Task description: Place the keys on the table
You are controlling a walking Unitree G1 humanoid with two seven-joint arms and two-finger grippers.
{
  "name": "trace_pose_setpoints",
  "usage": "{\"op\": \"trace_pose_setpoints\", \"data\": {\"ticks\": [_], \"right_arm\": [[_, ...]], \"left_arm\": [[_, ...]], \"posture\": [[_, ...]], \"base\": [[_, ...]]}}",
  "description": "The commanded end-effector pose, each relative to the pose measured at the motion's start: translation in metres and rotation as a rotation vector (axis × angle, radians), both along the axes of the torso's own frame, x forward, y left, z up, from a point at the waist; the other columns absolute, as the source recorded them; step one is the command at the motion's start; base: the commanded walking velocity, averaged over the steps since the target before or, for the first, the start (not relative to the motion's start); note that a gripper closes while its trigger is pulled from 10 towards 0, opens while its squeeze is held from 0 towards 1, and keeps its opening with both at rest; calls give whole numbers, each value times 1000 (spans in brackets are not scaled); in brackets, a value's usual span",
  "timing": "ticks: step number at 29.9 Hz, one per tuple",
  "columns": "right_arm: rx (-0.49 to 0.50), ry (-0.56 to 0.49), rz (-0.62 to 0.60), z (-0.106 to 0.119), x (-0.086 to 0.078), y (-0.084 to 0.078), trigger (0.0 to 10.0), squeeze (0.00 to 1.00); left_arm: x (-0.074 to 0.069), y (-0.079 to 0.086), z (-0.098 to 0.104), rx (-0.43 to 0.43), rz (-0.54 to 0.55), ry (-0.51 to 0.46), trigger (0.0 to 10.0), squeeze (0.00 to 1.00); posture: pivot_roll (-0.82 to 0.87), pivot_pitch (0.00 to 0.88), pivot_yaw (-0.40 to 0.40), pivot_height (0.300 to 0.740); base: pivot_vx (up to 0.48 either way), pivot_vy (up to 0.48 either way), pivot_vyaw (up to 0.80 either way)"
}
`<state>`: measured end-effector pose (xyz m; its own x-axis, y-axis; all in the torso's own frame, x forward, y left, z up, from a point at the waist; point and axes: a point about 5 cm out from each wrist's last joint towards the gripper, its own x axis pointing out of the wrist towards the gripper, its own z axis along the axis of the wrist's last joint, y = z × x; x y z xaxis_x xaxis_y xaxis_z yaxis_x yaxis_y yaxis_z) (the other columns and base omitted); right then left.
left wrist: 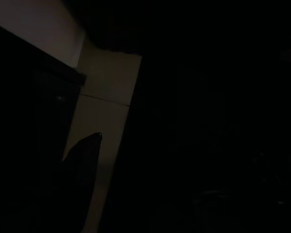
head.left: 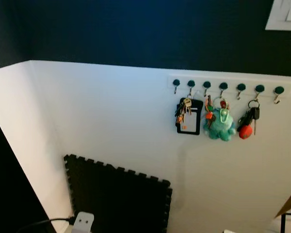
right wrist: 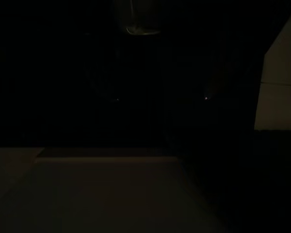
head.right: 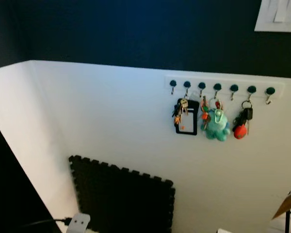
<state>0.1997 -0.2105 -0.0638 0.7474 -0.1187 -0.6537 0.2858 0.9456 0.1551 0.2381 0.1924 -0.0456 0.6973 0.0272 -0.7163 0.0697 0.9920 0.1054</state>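
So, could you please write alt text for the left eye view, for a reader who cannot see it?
A white hook rail with seven hooks on a white wall holds three key bunches: one with a black card holder, one with a teal plush toy, one with a red fob. Lower left, a black foam mat leans against the wall.

Three key bunches hang on a white wall-mounted hook rack (head.left: 230, 88). First: keys with black card holder (head.left: 188, 116). Middle: keys with teal plush octopus (head.left: 219, 124), orange tag alongside. Last: black car key with red round charm (head.left: 247, 124). All hang vertically, close together, not touching.
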Motion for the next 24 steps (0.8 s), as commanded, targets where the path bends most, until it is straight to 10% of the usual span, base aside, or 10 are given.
{"op": "trace_pose_setpoints", "data": {"ticks": [1, 24], "right_arm": [[3, 8, 1, -2, -2, 4, 10000, 0], [14, 68, 37, -12, -13, 11, 10000, 0]], "left_arm": [[-4, -3, -4, -3, 16, 16, 10000, 0], [-13, -14, -14, 73, -93, 45, 10000, 0]], "posture": [[22, 19, 49, 740], [29, 0, 33, 740]], "base": [[0, 0, 0], [0, 0, 0]]}}
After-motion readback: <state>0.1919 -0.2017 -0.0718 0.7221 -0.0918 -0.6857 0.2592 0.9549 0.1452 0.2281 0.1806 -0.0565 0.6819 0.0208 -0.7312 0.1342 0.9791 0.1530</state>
